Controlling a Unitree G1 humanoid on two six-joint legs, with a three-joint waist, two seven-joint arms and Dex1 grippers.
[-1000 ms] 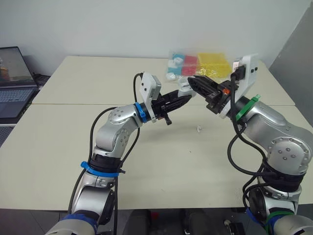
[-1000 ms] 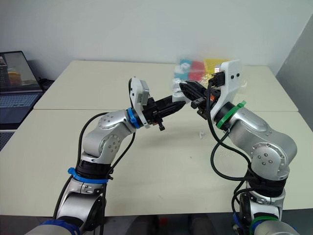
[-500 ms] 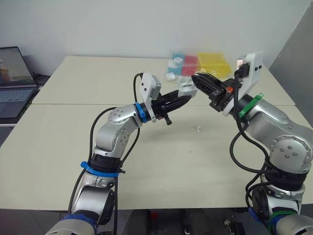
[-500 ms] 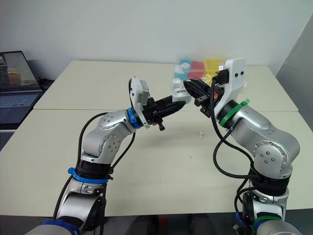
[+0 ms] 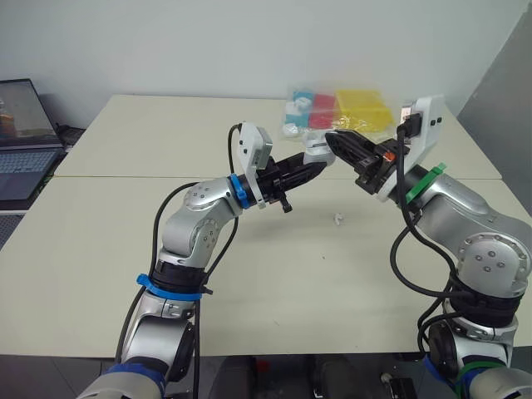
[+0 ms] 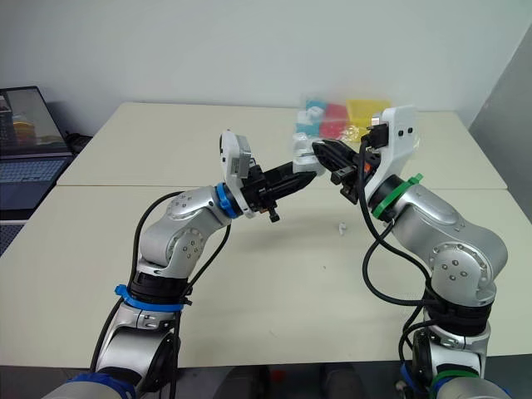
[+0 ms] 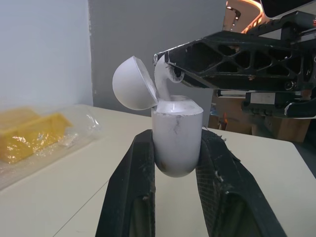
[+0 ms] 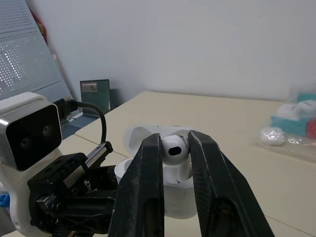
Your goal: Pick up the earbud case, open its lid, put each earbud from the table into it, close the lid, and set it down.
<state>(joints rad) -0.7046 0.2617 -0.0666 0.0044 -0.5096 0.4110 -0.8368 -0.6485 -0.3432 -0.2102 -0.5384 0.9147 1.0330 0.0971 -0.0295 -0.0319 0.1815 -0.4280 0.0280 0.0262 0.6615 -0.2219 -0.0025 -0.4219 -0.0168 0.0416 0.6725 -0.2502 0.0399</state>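
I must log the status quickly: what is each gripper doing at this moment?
Left gripper: jaws closed on the small white plastic earbud case, lid open.
Right gripper: jaws closed on a white earbud, at the case's opening.

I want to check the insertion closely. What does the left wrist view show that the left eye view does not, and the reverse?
Left wrist view: the case, gripped by the left pincer, with its lid swung open, and the right pincer holding an earbud stem-down at the opening. Left eye view: a second earbud lying on the table, and a laptop. Both: the two pincers meeting at the case, and the bag of yellow pieces.
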